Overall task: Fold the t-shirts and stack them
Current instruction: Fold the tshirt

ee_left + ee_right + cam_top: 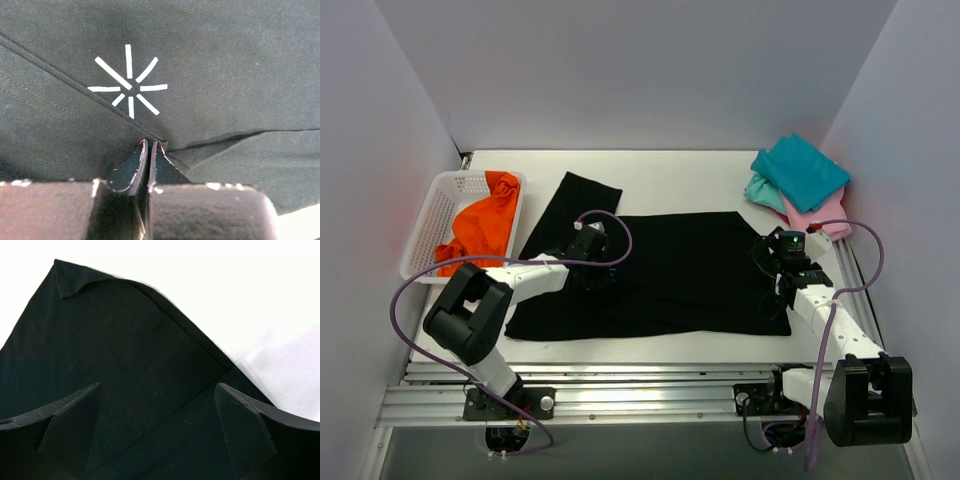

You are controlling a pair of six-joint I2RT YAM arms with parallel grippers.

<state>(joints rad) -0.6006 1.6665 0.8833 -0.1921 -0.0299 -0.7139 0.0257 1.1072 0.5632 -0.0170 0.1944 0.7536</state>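
Pinching thin, limp cloth here: your left gripper (150,145) is sitting with its fingers pressed together just under the starburst mark (129,82) on the black t-shirt (680,270). Creases are running out from the tips, so it is probably nipping a fold, though the cloth between the pads is hard to make out. Your right gripper (160,432) is hanging with jaws wide apart over the shirt's right edge, holding nothing.

The shirt is lying spread mid-table, one sleeve sticking out toward the back of the table, right of the white mesh basket (435,215), where the orange t-shirt (485,225) is bunching. Expect it to be light, floppy and draggy on the table (660,175); it is going to sag and trail, not hold shape. You are better off taking it at hems, seams or corners. The curled corner in the right wrist view is offering an easy bite.

Bare table is showing behind the shirt. The teal t-shirt (800,170) and pink t-shirt (825,215) are sitting at the far right corner, near your right arm. The near hem is lying close to the table's front edge.
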